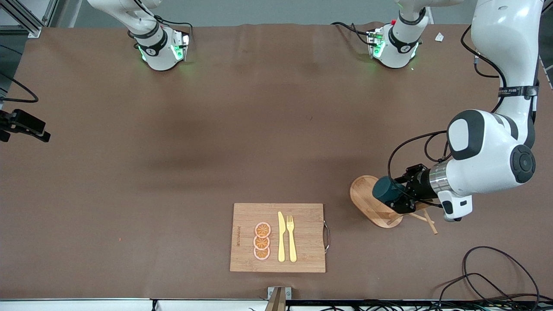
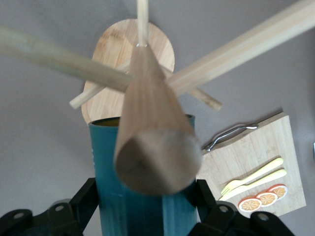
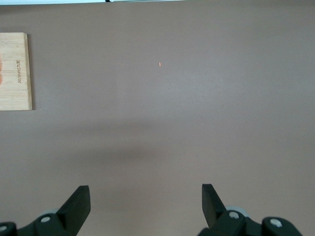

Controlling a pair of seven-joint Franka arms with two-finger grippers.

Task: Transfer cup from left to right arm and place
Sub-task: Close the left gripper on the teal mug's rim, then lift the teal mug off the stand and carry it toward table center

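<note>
**Left arm has just gripped the cup on the rack; handover not started**

Front view: your left gripper [image 1: 399, 199] sits over the wooden peg rack [image 1: 375, 206] at the left arm's end of the table, fingers clamped on the cup [image 1: 386, 191]. The cup lies sideways in the air above the rack's oval base, dark teal body pointing away from the wrist. The cutting board [image 1: 278, 237] with orange slices [image 1: 262, 241], knife [image 1: 281, 236] and fork [image 1: 291, 238] is nearer the front camera, toward the table's middle. The right gripper is partly visible at the far left edge; that arm waits.

Left wrist view: the black fingers [image 2: 83, 202] press both sides of the cup [image 2: 110, 187], yellow inside just showing at its rim. The rack's central post [image 2: 153, 147] crosses in front of the cup, pegs fanning out around it (can't tell whether the cup hangs on a peg or just rests against the post).

Right wrist view: right gripper [image 3: 145, 202] hangs over bare table, jaws wide, holding nothing; only a board edge [image 3: 15, 71] shows.

Step, as I judge it: pickup, grip made. Next you'd need to draw the cup clear of pegs and post without snagging, then carry it toward mid-table for the right arm to take.
</note>
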